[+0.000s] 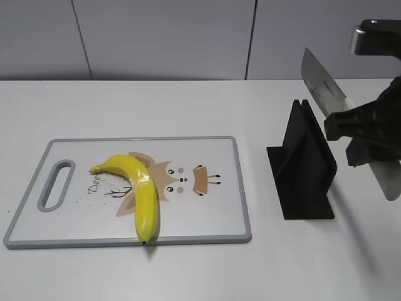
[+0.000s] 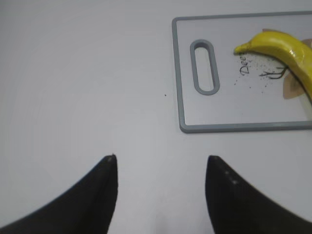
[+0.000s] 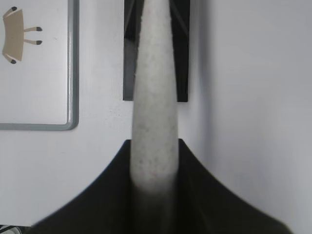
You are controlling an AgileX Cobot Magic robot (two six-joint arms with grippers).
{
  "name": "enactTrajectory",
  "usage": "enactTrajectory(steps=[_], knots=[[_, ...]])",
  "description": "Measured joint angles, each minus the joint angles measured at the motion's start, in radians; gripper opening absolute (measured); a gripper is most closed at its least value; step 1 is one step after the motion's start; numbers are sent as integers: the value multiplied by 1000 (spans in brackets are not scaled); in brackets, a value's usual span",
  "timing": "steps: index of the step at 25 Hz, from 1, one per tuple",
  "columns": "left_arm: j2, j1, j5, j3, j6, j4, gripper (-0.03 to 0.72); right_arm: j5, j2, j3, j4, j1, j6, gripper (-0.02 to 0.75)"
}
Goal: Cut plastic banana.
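The black knife stand (image 1: 304, 164) sits between the cutting board (image 1: 207, 213) and my right gripper (image 1: 363, 128), which is clamped on the knife (image 1: 324, 84), while my left gripper (image 2: 161, 163) hangs spread wide and empty.

Left gripper (image 2: 161, 163) hangs over bare white table (image 2: 83, 83), its two dark fingertips (image 2: 105, 187) spread apart with nothing between them. Upper right, grey-rimmed white cutting board (image 2: 181, 97) lies flat, cut off by the frame edge, slot handle (image 2: 204, 67) near its left end. Yellow banana (image 2: 280, 46) lies on the board right of the handle, stem end pointing left, body curving off to the right edge over dark lettering and a tan print; well apart from the gripper.
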Motion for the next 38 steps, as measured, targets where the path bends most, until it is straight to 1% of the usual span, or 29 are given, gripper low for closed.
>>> enactTrajectory(steps=[8,11,22,27,38], knots=[[-213,0,5,2,0,-2,542,-81,6,17,-9,0,4,187],[-220,-3,7,2,0,-1,542,-92,19,17,-15,0,5,187],[-220,-61,7,2,0,-2,542,-107,45,19,-58,0,38,187],[-220,-61,7,2,0,-2,542,-117,84,19,-60,0,51,188],[-220,-61,7,2,0,-2,542,-124,148,20,-103,0,85,187]])
